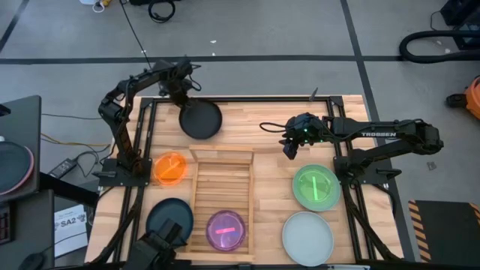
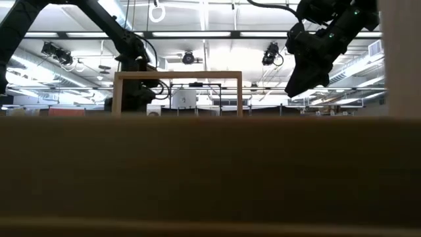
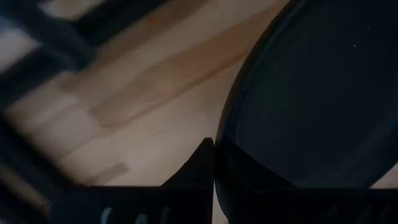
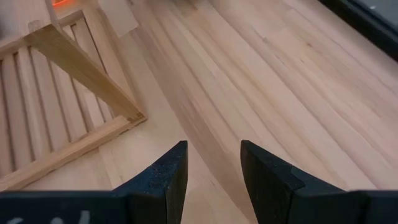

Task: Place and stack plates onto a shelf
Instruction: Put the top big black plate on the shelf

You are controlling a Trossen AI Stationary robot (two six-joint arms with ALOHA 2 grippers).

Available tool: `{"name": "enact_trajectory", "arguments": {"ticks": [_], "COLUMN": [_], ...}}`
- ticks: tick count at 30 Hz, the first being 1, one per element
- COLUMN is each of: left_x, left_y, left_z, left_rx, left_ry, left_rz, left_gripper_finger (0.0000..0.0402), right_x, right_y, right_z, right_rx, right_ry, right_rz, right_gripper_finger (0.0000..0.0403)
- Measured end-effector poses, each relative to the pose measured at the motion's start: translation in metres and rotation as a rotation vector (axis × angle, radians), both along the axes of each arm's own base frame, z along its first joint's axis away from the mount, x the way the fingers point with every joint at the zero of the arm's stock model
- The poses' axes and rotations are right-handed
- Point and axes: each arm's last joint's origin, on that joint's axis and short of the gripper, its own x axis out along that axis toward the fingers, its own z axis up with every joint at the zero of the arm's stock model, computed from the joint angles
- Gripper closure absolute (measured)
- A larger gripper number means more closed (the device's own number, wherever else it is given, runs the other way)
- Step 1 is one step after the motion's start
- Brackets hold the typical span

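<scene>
In the high view my left gripper (image 1: 182,97) is at the table's far side, shut on the far-left rim of the black plate (image 1: 200,120). My right gripper (image 1: 291,146) is open and holds nothing. It hovers over bare planks between the shelf (image 1: 221,180) and the green plate (image 1: 316,187); its wrist view shows the open right gripper (image 4: 213,174) near the shelf's corner (image 4: 134,115). The purple plate (image 1: 226,229) lies on the shelf's near end. The orange plate (image 1: 171,168), dark teal plate (image 1: 169,219) and pale plate (image 1: 307,236) lie flat on the table. My left gripper has the black plate's rim (image 3: 227,134) between its two fingers, one finger (image 3: 196,171) on the outer side and the other lost against the dark plate. It comes at the rim pointing almost straight down, from the table's far-left side. Whether the plate is off the table, I cannot tell.
The shelf's far half shows bare slats. Black frame rails (image 1: 142,150) run along the table's left and right sides beside the arm bases. In the low view a near wooden edge (image 2: 210,178) hides the tabletop.
</scene>
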Motion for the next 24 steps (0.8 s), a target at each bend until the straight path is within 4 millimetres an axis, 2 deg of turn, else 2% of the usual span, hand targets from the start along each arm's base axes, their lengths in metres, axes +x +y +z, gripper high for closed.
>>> {"name": "enact_trajectory", "arguments": {"ticks": [17, 24], "left_x": [-0.0018, -0.0079], "left_y": [0.0004, -0.0058], "left_z": [0.0044, 0.0052], "left_rx": [0.023, -0.014], "left_ry": [0.062, 0.167], "left_rz": [0.000, -0.008], "left_gripper_finger": [0.0386, 0.0386], "right_x": [-0.0001, -0.0001], "right_y": [-0.0003, -0.0002], "right_z": [0.0001, 0.0001], "right_rx": [-0.007, -0.007], "right_ry": [0.001, 0.001], "right_rz": [-0.007, -0.006], "right_gripper_finger": [0.0249, 0.0250]}}
